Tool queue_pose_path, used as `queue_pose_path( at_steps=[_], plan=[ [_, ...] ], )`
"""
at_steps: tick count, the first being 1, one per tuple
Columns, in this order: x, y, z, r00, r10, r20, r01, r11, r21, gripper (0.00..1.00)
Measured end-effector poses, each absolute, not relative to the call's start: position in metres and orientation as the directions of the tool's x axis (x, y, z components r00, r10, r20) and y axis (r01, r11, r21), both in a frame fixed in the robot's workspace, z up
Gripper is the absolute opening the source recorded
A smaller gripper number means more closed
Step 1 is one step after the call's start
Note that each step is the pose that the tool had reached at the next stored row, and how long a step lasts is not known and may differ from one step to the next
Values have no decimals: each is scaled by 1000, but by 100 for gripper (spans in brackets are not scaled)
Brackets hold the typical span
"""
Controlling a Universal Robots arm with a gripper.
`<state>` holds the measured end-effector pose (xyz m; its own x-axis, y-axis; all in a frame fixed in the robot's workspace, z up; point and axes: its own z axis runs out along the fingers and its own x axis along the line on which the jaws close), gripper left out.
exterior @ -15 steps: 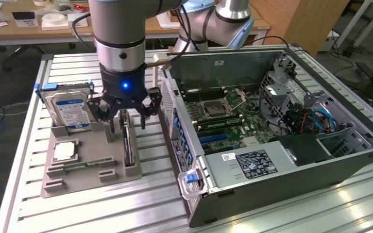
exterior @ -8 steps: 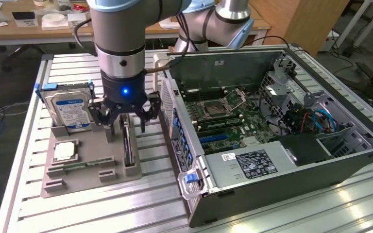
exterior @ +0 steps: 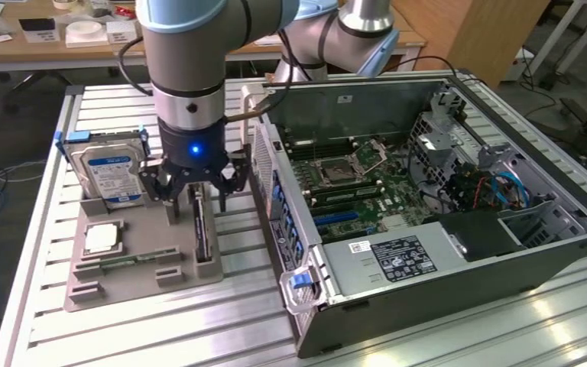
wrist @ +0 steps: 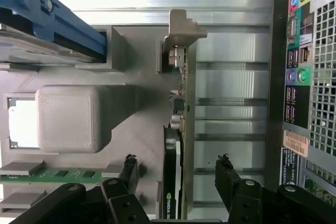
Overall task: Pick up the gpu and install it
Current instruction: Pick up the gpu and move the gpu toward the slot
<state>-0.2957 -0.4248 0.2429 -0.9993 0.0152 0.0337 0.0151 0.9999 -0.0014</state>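
1. Exterior view: the gripper [exterior: 196, 208] hangs low over the grey holder tray [exterior: 131, 289]. Its fingers are spread wide, one on each side of the gpu [exterior: 202, 233], and they pinch nothing. The gpu stands on its long edge in a slot of that tray, near the hard drive [exterior: 110, 168] and just beside the open computer case [exterior: 426, 191].
2. Same view, progress: I judge the pick-up to be at the approach. The card is not gripped or lifted, and the whole install into the case is left.
3. Same view, axis: the card's long axis lies along the table, roughly parallel to the case's rear panel.
4. Wrist view: the gpu [wrist: 184, 93] shows edge-on between the fingertips [wrist: 128, 169], which stand apart from both its faces. Its silver bracket caps the end away from the gripper [wrist: 177, 174]. The dark cooler face is turned toward the memory stick [wrist: 58, 173], and the board side faces the computer case [wrist: 304, 77].
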Motion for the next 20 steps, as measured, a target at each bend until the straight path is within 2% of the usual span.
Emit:
queue_pose_path(
  at_steps=[13, 20],
  plan=[
    [-300, -424, 220, -999, 21, 36, 21, 1000, -3, 71],
    [-299, -424, 219, -999, 21, 36, 21, 1000, -3, 71]
  ],
)
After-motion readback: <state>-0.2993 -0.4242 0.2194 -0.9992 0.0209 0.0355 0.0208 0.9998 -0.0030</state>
